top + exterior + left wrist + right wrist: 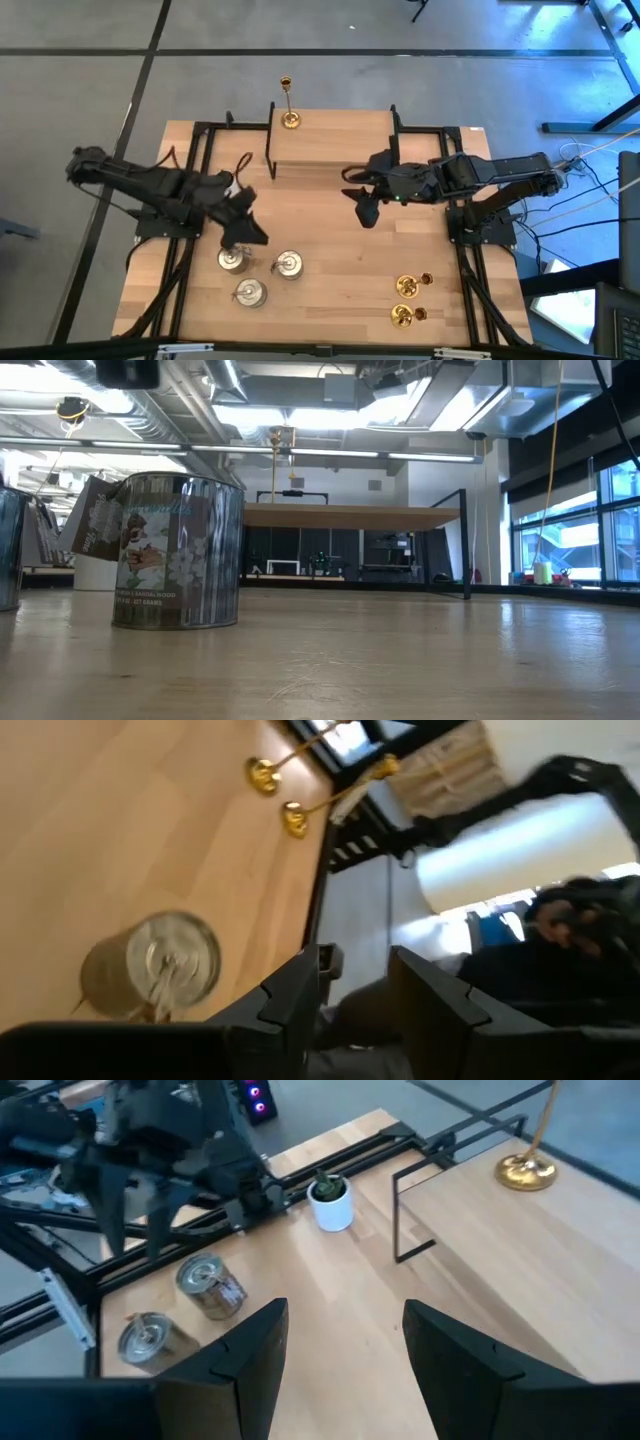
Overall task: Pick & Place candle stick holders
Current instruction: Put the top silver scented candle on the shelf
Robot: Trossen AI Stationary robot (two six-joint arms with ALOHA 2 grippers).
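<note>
Left gripper: open, empty, high above a silver tin.
Silver tin: at 6 o'clock from it, upright.
Right gripper: open, empty, farther off.

- A shiny gold finish is seen on the upright candle stick holder on the raised shelf at 12 o'clock.
- The same gold is shown by the two holders standing at 4 o'clock.
- Silvery metal is worn by the three squat round tins at 7 o'clock; a floral label is printed on one.
- The desk is of pale wood grain.
- The white pot carries a green plant.
- Both arms are black.
</note>
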